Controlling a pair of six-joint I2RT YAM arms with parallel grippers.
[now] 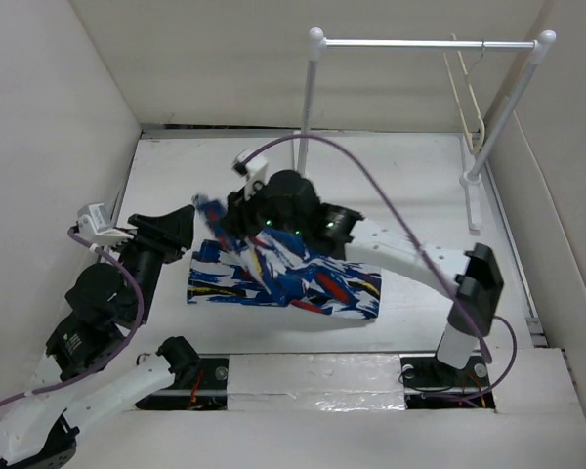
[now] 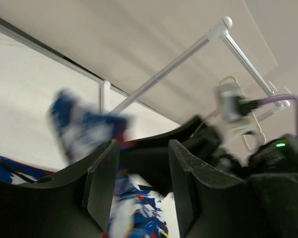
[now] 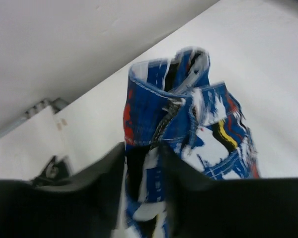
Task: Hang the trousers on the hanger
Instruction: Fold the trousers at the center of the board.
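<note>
Right pincer (image 3: 141, 154) is opening around the trousers (image 3: 213, 124), bunched just above its tips; left pincer (image 2: 142, 151) gapes alongside. So loose a bite may slip, dropping them.

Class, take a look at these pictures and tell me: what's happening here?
The right tool is opening around a bunched-up part of the trousers, up off the table while the rest lies spread out. The left tool is open, close to the raised cloth. The hanger hangs bare on the rail at the back right, so the trousers are not on it yet.
</note>
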